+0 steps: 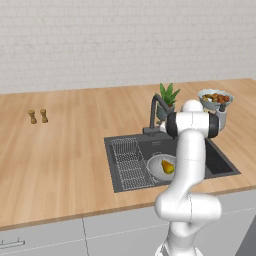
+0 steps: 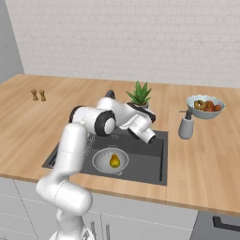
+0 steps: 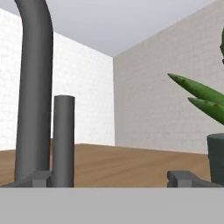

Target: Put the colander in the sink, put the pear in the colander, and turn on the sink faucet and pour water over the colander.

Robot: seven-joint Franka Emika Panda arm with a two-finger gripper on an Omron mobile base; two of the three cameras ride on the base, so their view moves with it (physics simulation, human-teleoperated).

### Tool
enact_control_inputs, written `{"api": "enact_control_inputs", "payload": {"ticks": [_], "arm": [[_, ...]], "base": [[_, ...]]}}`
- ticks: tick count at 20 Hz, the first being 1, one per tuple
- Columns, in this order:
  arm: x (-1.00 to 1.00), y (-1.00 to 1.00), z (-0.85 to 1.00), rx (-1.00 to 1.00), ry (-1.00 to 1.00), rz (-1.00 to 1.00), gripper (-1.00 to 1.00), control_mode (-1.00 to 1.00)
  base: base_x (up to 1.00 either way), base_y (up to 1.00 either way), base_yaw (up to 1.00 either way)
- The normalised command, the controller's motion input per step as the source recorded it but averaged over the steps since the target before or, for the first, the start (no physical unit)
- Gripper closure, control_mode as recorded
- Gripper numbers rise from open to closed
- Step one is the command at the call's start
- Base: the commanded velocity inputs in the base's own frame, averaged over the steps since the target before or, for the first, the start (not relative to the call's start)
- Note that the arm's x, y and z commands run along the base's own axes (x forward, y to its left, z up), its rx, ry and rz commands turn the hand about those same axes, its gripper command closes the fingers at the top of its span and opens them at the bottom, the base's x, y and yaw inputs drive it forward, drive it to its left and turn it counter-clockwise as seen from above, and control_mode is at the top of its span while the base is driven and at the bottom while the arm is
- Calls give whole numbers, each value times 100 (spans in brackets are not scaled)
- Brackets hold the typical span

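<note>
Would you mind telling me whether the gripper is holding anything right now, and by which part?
Nothing is held. The gripper is open, its fingertips wide apart near the dark grey tall faucet, without touching it.

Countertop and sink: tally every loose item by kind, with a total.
Light grey metal colander: 1
Yellow-green pear: 1
Small brown shakers: 2
Green spiky potted plant: 1
Pale fruit bowl: 1
Grey soap dispenser: 1
Total: 7
</note>
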Motion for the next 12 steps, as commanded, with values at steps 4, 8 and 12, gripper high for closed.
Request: {"api": "enact_control_inputs", "payload": {"ticks": [4,8,12], "arm": [[11,-41,0,4,0,-5,-100,-100],[23,-58,0,12,0,-11,-100,-100],[21,-54,0,10,0,-8,-100,-100]], "base": [[0,0,0],[0,0,0],[0,0,0]]}}
